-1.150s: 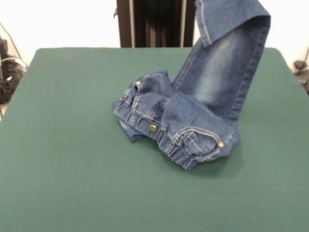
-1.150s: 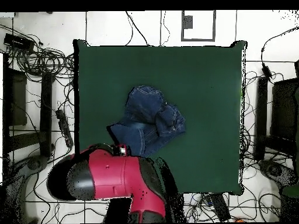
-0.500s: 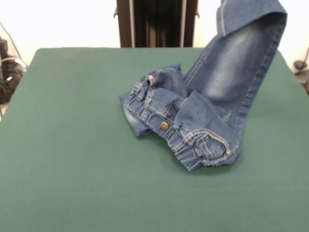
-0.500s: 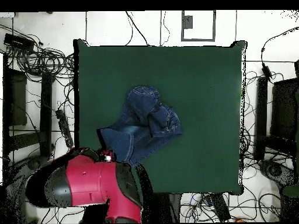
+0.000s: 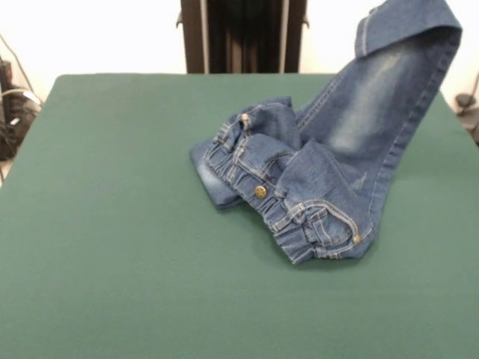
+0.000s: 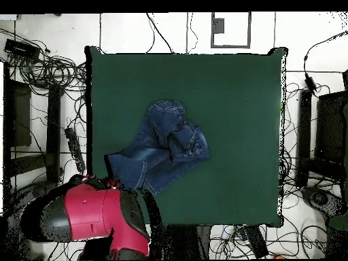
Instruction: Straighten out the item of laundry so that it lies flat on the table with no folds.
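Jeans (image 5: 322,179), lifted leg's end cut off

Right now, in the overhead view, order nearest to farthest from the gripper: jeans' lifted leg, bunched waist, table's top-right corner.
1. Lifted leg, lower left, at the gripper.
2. Bunched waist, mid-table.
3. Table's top-right corner, diagonally opposite.

No text, label, brand or number can be read in either view. The jeans (image 5: 329,172) carry only a plain brass button (image 5: 260,191), and the green worktop (image 5: 112,224) bears no markings.
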Controlling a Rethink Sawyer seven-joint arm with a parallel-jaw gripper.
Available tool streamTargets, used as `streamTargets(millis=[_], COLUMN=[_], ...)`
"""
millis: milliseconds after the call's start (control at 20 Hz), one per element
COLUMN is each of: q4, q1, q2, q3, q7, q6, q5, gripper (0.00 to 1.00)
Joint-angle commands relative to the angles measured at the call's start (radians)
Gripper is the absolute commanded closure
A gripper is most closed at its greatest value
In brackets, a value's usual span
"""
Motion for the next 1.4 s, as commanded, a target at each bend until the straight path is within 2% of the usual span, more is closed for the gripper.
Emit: streamTargets(millis=[50, 300, 500, 700, 900, 1100, 1400], q4=[0.076, 0.143, 0.217, 0.271, 0.319, 0.36, 0.343], q1=[0.025, 0.012, -0.05, -0.108, -0.137, -0.146, -0.124], q2=[0.029, -0.095, -0.213, -0.283, -0.32, -0.32, -0.305], q3=[0.038, 0.023, 0.039, 0.058, 0.077, 0.101, 0.092], q7=[0.25, 0.168, 0.048, -0.036, -0.054, -0.038, 0.021], q6=[-0.03, 0.062, 0.131, 0.159, 0.14, 0.078, 0.041], q5=[0.076, 0.057, 0.08, 0.098, 0.116, 0.132, 0.074], gripper=[1.0, 1.0, 1.0, 1.0, 1.0, 1.0, 1.0])
